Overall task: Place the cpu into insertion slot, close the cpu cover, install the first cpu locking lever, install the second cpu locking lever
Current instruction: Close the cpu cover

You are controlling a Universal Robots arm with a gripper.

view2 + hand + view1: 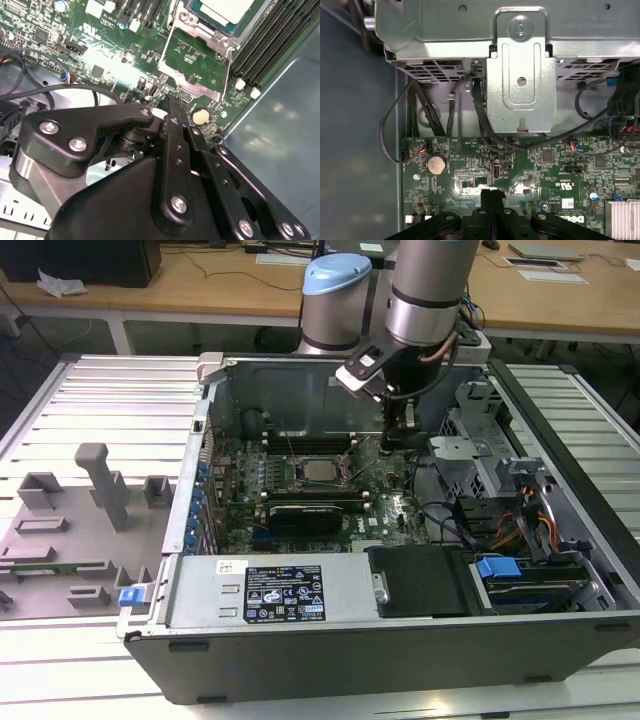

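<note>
Gripper [169, 105] fingers are seen pinched shut on nothing beside the opened cpu cover [196, 65], with the cpu [225, 9] seated in the insertion slot [200, 22], so cover-closing is judged in hand, for which a push on the cover's free edge is called.

Open room is left above the insertion slot [320, 470]; access is narrowed by the drive cage [480, 425] and black cables [436, 510] at the exterior view's right, and the case wall [290, 390] at upper centre.
</note>
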